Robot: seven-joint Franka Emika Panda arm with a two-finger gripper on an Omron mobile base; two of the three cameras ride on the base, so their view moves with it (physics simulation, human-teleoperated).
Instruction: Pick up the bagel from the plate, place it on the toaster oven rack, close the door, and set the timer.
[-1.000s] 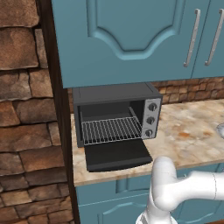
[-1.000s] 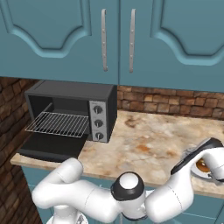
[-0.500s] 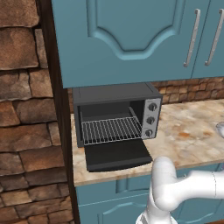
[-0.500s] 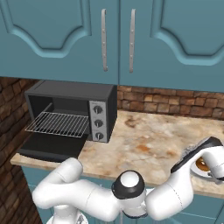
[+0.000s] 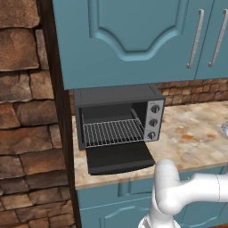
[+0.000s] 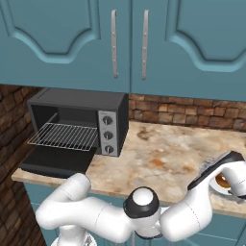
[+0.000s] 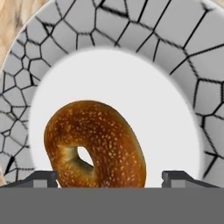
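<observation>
Golden-brown and speckled, the bagel (image 7: 95,145) is seen lying flat on the white centre of the plate (image 7: 183,57), whose wide rim is patterned with dark crackle lines. In the hand view the gripper (image 7: 109,178) is held directly over the bagel, with one dark fingertip (image 7: 41,178) to one side of the ring and the other just beyond its opposite edge; the fingers are spread wide, and no contact with the bread can be made out. In the right base view the bagel (image 6: 224,181) and a sliver of the plate (image 6: 225,189) are found at the right end of the marbled counter (image 6: 163,158), partly hidden by the white arm that is reached over them. Well apart, at the left end of the counter, the black toaster oven (image 6: 79,122) is set beneath the teal cabinets (image 5: 133,35). Its door (image 5: 119,157) is dropped fully open and lies flat toward the counter's front edge. The toaster oven rack (image 5: 113,132) is shown bare inside the cavity. On the silver control strip three knobs are stacked, and the timer (image 5: 151,135) is the lowest of them.
</observation>
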